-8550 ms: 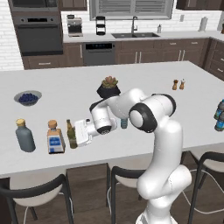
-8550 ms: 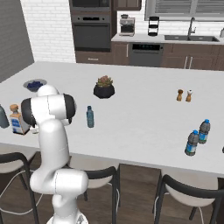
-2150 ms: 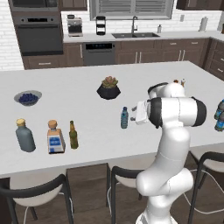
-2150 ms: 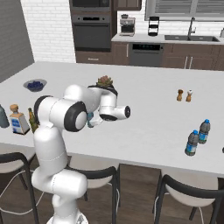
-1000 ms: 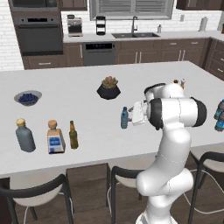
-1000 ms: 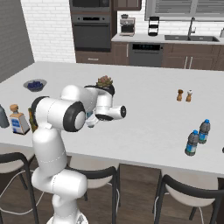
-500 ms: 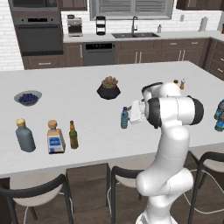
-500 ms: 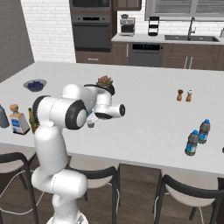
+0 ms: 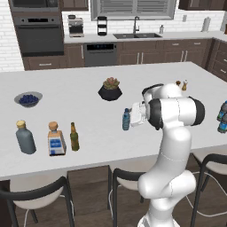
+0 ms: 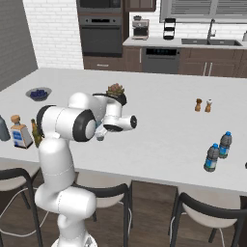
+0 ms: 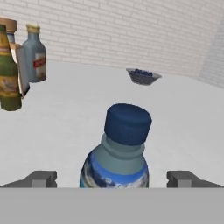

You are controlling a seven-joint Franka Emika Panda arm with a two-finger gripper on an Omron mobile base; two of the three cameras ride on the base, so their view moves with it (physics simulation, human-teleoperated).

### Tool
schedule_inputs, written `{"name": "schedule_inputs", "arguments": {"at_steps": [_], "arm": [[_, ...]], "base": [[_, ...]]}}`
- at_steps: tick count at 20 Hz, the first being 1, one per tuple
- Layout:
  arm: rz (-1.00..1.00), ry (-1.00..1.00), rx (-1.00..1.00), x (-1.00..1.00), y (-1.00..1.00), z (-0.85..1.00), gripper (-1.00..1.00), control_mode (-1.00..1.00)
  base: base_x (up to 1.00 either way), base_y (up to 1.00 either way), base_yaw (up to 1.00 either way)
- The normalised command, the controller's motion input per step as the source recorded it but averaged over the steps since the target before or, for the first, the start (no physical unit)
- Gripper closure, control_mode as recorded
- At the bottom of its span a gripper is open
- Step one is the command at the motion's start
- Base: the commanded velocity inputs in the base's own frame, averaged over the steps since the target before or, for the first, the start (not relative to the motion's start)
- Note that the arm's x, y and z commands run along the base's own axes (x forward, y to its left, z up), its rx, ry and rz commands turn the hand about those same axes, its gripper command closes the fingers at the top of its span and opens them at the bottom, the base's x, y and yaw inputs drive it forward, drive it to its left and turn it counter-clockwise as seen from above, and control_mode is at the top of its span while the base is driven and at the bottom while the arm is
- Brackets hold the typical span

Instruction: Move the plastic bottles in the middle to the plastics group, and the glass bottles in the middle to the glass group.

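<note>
Now open gripper [image 11: 113, 178] astride water bottle [image 11: 116, 153]

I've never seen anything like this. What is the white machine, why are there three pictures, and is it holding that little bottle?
The white machine is a robot arm in a computer-drawn kitchen. Two pictures come from cameras behind it, one on each side, looking over the same counter. The third camera sits on the arm's hand and looks along it; the two dark stubs at the bottom are its fingertips.

On the counter stand a small blue-capped water bottle, a slim green bottle beside two stout bottles, a bowl of berries, a potted plant, two shakers and two more water bottles.

Nothing is held: the hand is open, its fingertips on either side of the water bottle.
</note>
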Motion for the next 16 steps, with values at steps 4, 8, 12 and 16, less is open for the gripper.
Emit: {"name": "schedule_inputs", "arguments": {"at_steps": [4, 8, 12, 16], "arm": [[0.00, 0.01, 0.00, 0.04, 0.10, -0.06, -1.00, -1.00], [0.00, 0.01, 0.00, 0.15, 0.04, 0.00, 1.00, -1.00], [0.00, 0.00, 0.00, 0.02, -0.17, 0.00, 1.00, -1.00], [-0.01, 0.00, 0.00, -0.04, -0.23, 0.02, 1.00, -1.00]], "base": [[0.00, 0.00, 0.00], [0.00, 0.00, 0.00], [0.00, 0.00, 0.00], [0.00, 0.00, 0.00]]}}
